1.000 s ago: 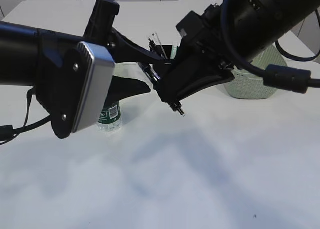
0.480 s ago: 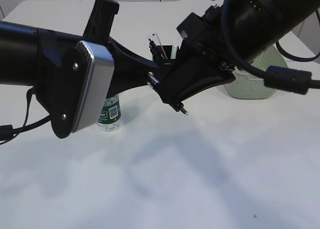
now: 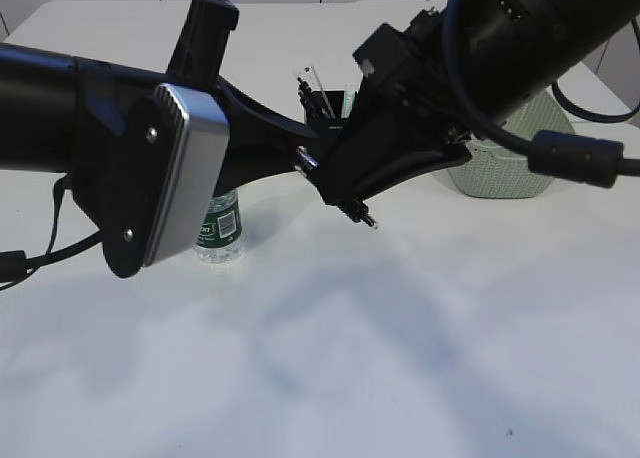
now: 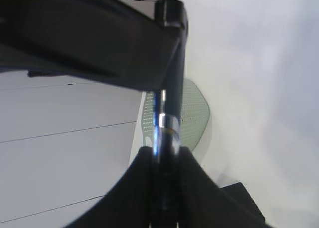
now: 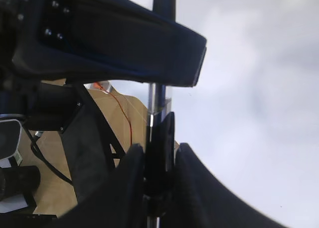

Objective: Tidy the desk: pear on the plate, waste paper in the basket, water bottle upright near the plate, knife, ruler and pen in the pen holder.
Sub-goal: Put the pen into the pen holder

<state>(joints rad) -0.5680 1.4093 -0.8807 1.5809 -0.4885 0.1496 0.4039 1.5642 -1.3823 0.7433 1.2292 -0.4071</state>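
A dark pen point(image 3: 357, 217) with a silver band hangs in the air above the table, held from both sides. My left gripper point(image 3: 301, 159) is shut on the pen point(image 4: 166, 122), both jaws against its barrel. From the right, my right gripper point(image 3: 336, 194) has its jaws close around the same pen point(image 5: 158, 102). Behind them stands the black pen holder point(image 3: 326, 108) with a clear ruler point(image 3: 311, 79) sticking out. The water bottle point(image 3: 219, 234) stands upright under my left arm. The pear, plate, waste paper and knife are hidden.
The sage-green basket point(image 3: 512, 170) stands at the back right, partly behind my right arm, and shows beyond the pen as the basket point(image 4: 197, 113) in the left wrist view. Both arms fill the upper half of the exterior view. White table lies in front.
My left gripper's jaws have closed onto the pen. The right gripper and the pen have stayed where they were.
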